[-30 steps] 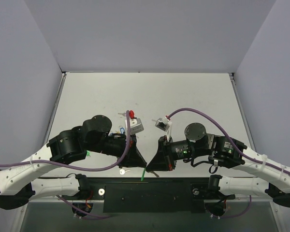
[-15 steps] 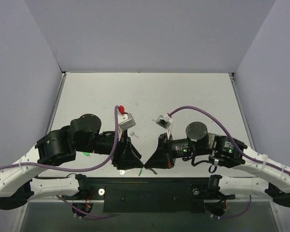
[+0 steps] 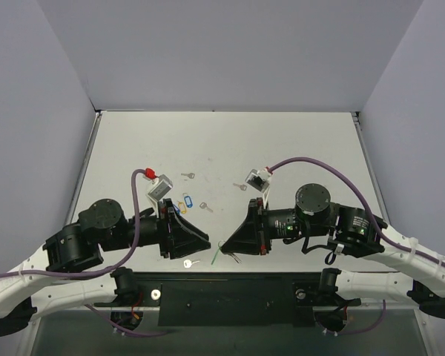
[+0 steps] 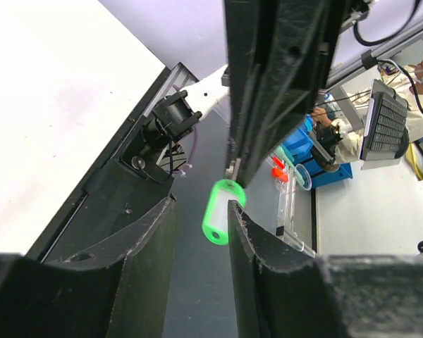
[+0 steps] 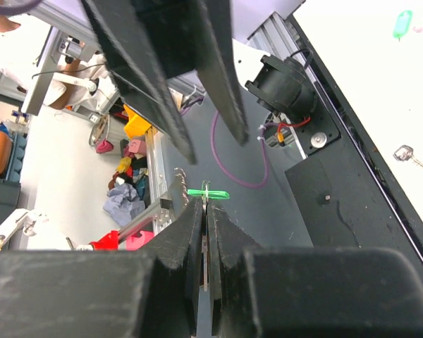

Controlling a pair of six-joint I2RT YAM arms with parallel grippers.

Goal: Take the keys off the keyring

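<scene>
The light-green keyring tag (image 4: 222, 211) hangs by its thin ring from my right gripper (image 5: 204, 204), which is shut on the ring's thin metal part. The tag shows edge-on (image 5: 208, 193) just past the tips. From above it is a thin green sliver (image 3: 215, 256) over the table's front edge, with thin metal pieces (image 3: 234, 258) hanging beside it. My left gripper (image 4: 201, 204) is open and empty, its fingertips just short of the tag. My left gripper (image 3: 202, 241) faces my right gripper (image 3: 224, 246) with a small gap. A loose silver key (image 3: 189, 262) lies by the front edge.
A blue tag (image 3: 184, 202) and an orange tag (image 3: 175, 208) lie by the left wrist. Loose keys lie further back (image 3: 188, 176), (image 3: 205, 207), (image 3: 239, 185). A brighter green tag (image 5: 402, 24) and a key (image 5: 407, 153) lie on the table (image 3: 297, 141). The black front rail (image 3: 230, 297) lies below.
My left arm has drawn back to the left, away from my right gripper, uncovering the blue tag and keys. My right gripper has kept its hold and shifted slightly.
</scene>
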